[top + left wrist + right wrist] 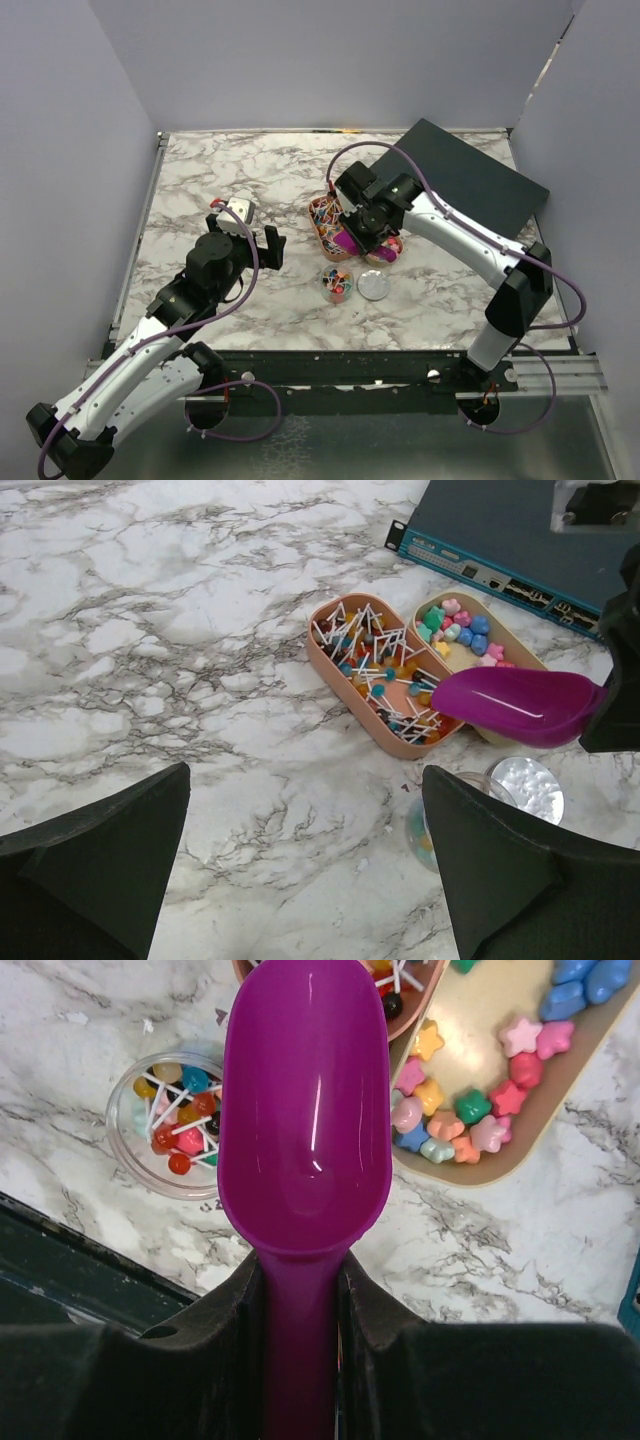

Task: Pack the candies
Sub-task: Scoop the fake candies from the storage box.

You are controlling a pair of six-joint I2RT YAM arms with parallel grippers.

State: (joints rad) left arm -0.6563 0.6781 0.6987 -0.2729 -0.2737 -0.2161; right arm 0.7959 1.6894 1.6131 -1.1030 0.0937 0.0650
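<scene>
The candies (470, 1120) are small star-shaped sweets in pink, blue, green and orange, lying in a beige tray (480, 1020); they also show in the left wrist view as candies (455, 630). My right gripper (300, 1300) is shut on the handle of a purple scoop (305, 1110), whose bowl is empty and hangs over the trays, near a small clear jar (175, 1120). The jar holds coloured ball-headed sticks. From above, the scoop (345, 243) is over the trays. My left gripper (305, 870) stands open above bare marble, left of the jar (425, 830).
A pink tray (335, 680) full of ball-headed sticks lies beside the beige tray (520, 645). A round silvery lid (375, 286) rests right of the jar (337, 283). A dark flat box (470, 180) sits at the back right. Walls enclose the marble table (230, 170).
</scene>
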